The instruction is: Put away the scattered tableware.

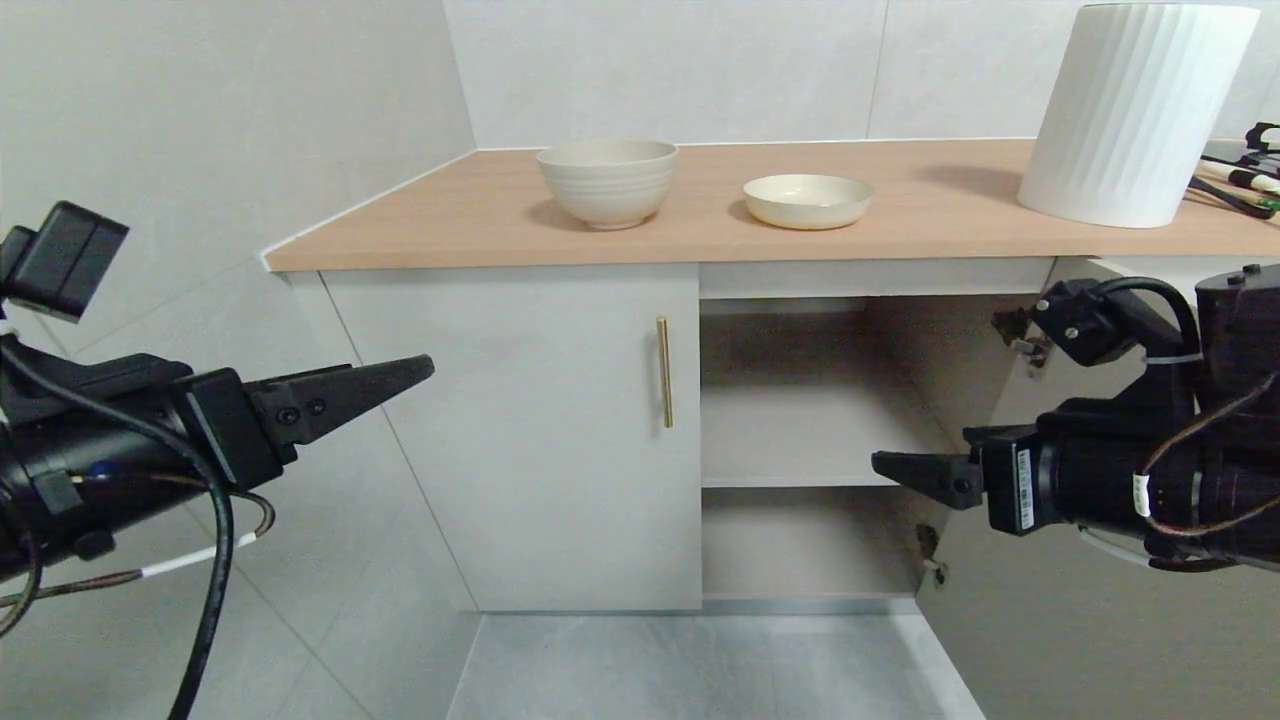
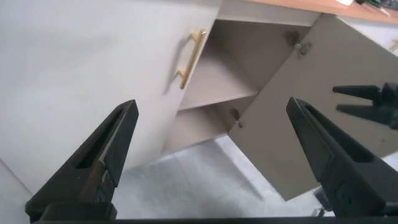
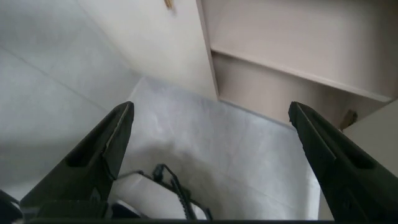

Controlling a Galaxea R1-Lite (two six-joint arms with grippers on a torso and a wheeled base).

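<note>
- The ribbed bowl (image 1: 607, 182) and the shallow dish (image 1: 808, 200) look like glazed ceramic. I judge them stiff, fairly heavy for their size, slick, and likely to chip if knocked.
- The best hold is probably at the rim, one finger inside the wall and one outside. The bowl's upright wall gives more purchase than the dish's low, flared lip, which could slip.
- The bowl is cream, deep and round, with horizontal ridges and a small foot. The dish is paler, smooth and low.
- Both stand upright on the wooden counter (image 1: 940, 215), apart from each other.
- The left claw (image 2: 211, 104) is spread wide and holds nothing. The bowl sits above and beyond it, well apart.
- The right claw (image 3: 210, 108) is also spread and empty. The dish is above it, and the open cupboard shelf (image 1: 800, 440) lies near, just past its tips.
</note>
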